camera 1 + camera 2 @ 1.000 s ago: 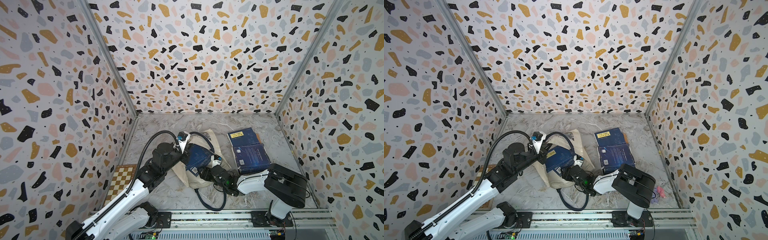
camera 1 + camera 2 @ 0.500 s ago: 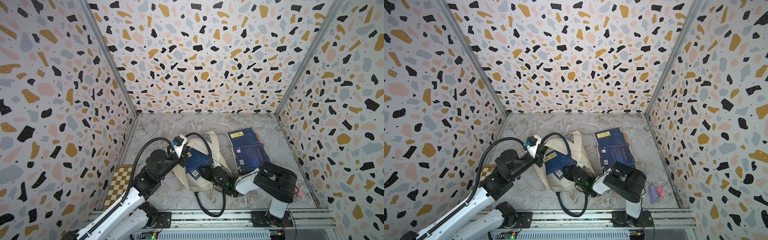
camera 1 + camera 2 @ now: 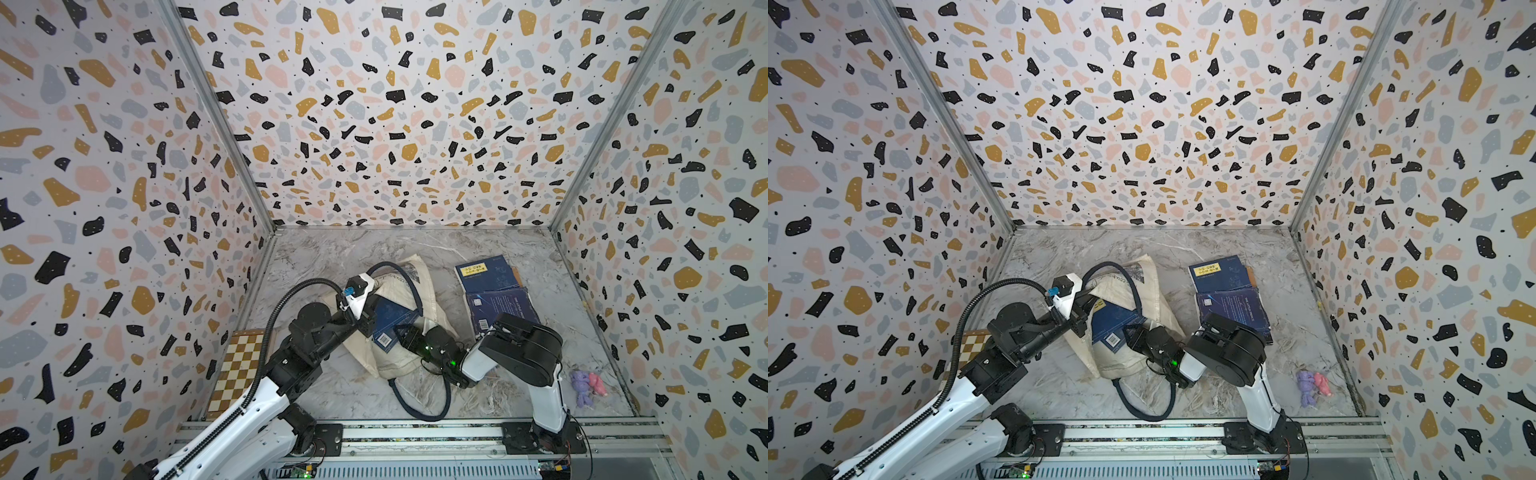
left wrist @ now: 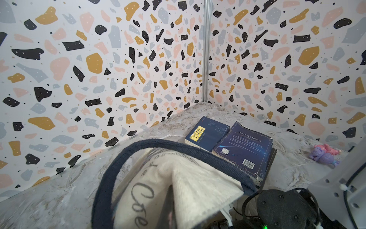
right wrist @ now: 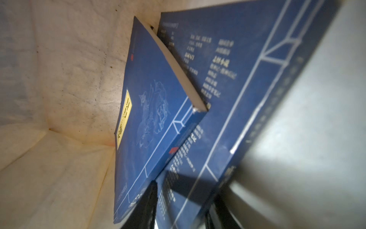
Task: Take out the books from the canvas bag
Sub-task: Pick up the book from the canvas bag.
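Cream canvas bag (image 3: 395,361) folds over the book (image 3: 390,318); chessboard box (image 3: 239,370) nearby.

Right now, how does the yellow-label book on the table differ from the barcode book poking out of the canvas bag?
The yellow-label book lies flat on the table; the barcode book sits partly inside the canvas bag. No gripper is at the yellow-label book; the right gripper is at the barcode book's edge. Both are navy paperbacks.

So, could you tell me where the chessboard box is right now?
In a top view the chessboard box lies flat by the left wall, partly hidden beneath the left arm, with the canvas bag to its right.
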`<state>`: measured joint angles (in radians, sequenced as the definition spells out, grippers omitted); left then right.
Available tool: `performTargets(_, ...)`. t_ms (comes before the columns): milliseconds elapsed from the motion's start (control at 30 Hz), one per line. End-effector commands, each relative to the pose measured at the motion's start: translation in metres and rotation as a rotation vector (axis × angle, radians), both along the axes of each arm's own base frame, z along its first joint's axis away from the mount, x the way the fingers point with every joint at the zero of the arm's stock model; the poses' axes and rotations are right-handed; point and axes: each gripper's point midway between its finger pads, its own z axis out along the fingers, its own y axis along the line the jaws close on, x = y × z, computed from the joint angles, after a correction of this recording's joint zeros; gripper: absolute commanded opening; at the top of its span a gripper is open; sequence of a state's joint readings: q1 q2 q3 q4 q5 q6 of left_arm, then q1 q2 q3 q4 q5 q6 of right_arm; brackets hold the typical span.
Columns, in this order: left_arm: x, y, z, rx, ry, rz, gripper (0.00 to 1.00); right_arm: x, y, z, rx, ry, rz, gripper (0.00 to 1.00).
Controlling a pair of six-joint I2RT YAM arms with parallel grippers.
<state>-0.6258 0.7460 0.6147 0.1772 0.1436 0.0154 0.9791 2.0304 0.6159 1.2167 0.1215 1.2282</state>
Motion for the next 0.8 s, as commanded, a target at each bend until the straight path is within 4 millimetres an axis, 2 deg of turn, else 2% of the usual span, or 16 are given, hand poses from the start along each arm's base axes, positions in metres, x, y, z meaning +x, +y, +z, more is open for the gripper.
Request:
performTargets(0, -0.018, 0.001, 0.069, -0.148, -0.212, -0.051, 0.00, 0.004, 0.002, -0.011, -0.022, -0.002, 0.011, 0.37)
performTargets(133, -0.017, -0.001, 0.067, -0.146, -0.201, -0.057, 0.00, 0.006, 0.011, 0.002, -0.001, -0.042, 0.040, 0.27)
performTargets(233, -0.013, -0.001, 0.065, -0.137, -0.191, -0.044, 0.00, 0.005, 0.013, 0.009, 0.000, -0.058, 0.054, 0.24)
performTargets(500, 0.010, 0.004, 0.049, -0.077, -0.107, 0.063, 0.00, -0.001, -0.001, 0.029, -0.023, -0.103, 0.045, 0.10)
performTargets(767, 0.030, 0.005, 0.030, -0.007, -0.024, 0.133, 0.00, -0.015, -0.003, 0.043, -0.090, -0.151, 0.059, 0.04)
